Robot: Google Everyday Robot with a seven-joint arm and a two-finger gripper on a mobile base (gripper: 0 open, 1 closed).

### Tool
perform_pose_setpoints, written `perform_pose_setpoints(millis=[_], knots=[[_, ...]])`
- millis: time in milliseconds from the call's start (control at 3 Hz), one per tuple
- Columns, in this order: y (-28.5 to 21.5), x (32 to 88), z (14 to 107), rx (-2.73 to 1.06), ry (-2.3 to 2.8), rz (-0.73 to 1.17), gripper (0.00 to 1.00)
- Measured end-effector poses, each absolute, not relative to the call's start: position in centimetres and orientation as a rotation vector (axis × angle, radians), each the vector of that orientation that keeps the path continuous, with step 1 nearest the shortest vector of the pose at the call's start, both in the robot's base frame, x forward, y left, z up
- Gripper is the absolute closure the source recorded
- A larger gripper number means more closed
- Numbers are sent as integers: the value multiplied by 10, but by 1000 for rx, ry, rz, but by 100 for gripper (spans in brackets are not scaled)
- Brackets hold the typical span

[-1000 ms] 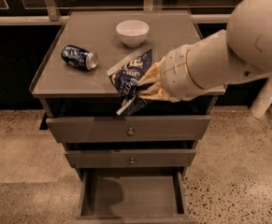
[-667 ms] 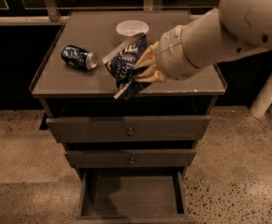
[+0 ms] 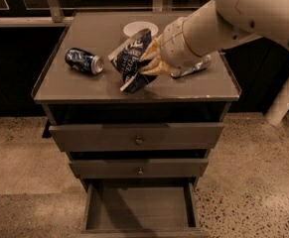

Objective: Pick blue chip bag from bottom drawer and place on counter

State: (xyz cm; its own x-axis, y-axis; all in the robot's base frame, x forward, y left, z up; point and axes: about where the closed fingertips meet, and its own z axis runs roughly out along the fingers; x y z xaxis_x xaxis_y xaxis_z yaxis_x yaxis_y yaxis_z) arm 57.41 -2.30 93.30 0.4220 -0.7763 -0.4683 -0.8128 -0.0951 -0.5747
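Just over counter [image 3: 79,86], blue chip bag [image 3: 131,59] pinched in claw [image 3: 150,58]

The blue chip bag [image 3: 130,58] is dark blue with white edges and white marks, and it is looking crumpled. The pincer [image 3: 151,63] is pinching its right side and holding it up on end, over the middle of the table [image 3: 84,86]. The bag's low tip is hanging right at the table top; touching or not, I cannot tell. The bottom drawer [image 3: 139,207] is standing pulled out, showing its flat grey-brown floor.
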Motion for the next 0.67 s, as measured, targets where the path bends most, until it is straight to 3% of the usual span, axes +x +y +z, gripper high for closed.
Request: perform_pose_setpoints(millis=[667], knots=[[-22, 615, 917, -1816, 1409, 65, 100]])
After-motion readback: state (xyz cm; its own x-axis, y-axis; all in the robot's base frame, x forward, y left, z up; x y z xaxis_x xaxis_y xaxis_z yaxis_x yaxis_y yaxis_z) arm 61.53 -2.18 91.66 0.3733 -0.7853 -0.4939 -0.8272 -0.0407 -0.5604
